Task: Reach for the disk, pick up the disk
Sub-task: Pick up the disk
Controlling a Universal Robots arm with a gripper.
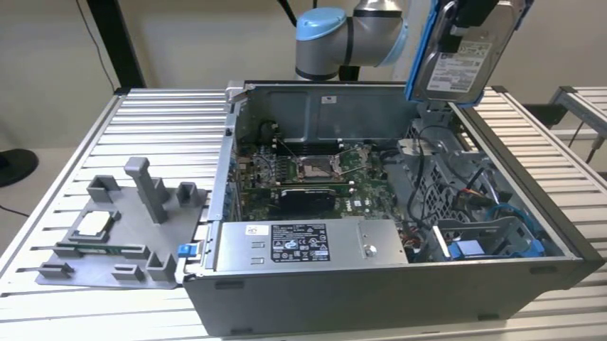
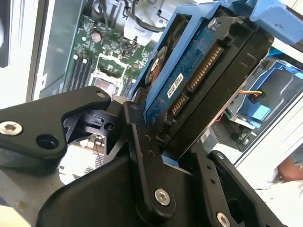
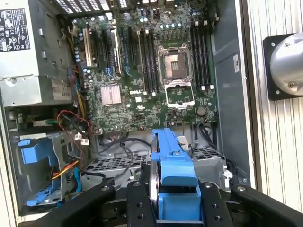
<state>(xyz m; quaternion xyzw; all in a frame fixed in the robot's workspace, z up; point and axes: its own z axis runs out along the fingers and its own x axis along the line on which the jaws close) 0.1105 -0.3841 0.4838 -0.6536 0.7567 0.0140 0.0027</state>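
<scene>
The disk [image 1: 462, 53], a silver drive with a white label and blue carrier rails, hangs upright in the air above the far corner of the open computer case [image 1: 399, 284], clamped between the black fingers [image 2: 142, 156] of the gripper [image 3: 173, 198]; in the second wrist view its blue circuit-board face [image 2: 189, 80] shows. The case rests on a ribbed metal table [image 1: 161, 135] before a pale wall. Inside lie a green motherboard [image 3: 156, 71], a grey power supply [image 1: 303, 245] and blue drive bays [image 1: 493, 245]. A grey fixture [image 1: 124, 227] stands on the exterior view's left.
</scene>
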